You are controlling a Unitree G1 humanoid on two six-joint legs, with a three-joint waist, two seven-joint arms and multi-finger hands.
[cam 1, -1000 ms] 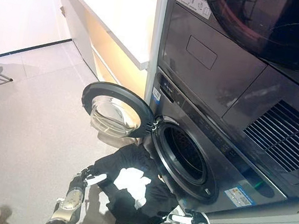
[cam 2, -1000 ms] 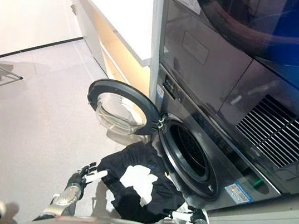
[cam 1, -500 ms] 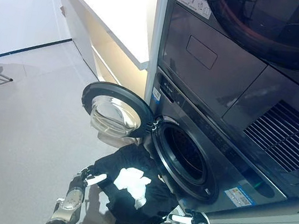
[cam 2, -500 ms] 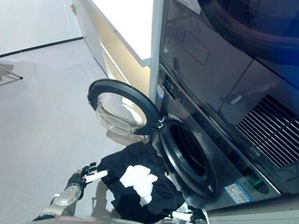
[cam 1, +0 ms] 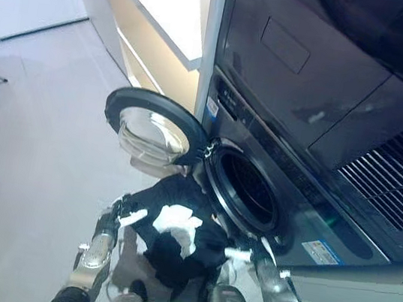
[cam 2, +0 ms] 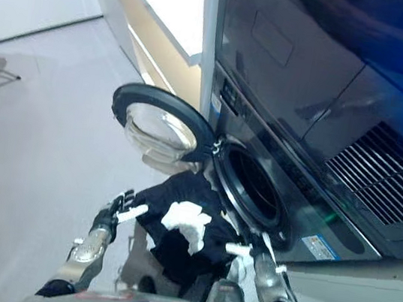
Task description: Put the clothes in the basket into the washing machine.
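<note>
A black garment [cam 1: 174,234] with a white patch lies in a heap below my two hands, just in front of and below the washing machine's open drum [cam 1: 245,192]. My left hand [cam 1: 112,217] is open near its left edge, and my right hand [cam 2: 245,255] is open near its right edge by the drum's lower rim. The round door [cam 1: 151,132] stands swung open to the left. The garment's top edge touches the rim of the opening. A pale shape [cam 2: 141,263] under the garment may be the basket; I cannot tell.
A second dark machine [cam 1: 327,71] is stacked above the washer, with a vent grille [cam 1: 401,188] on the right. A white counter [cam 1: 167,1] runs along the back left. Grey floor [cam 1: 28,140] stretches to the left.
The view has tipped downward. Both hands have come up a little, and the right hand and forearm now show more fully beside the drum.
</note>
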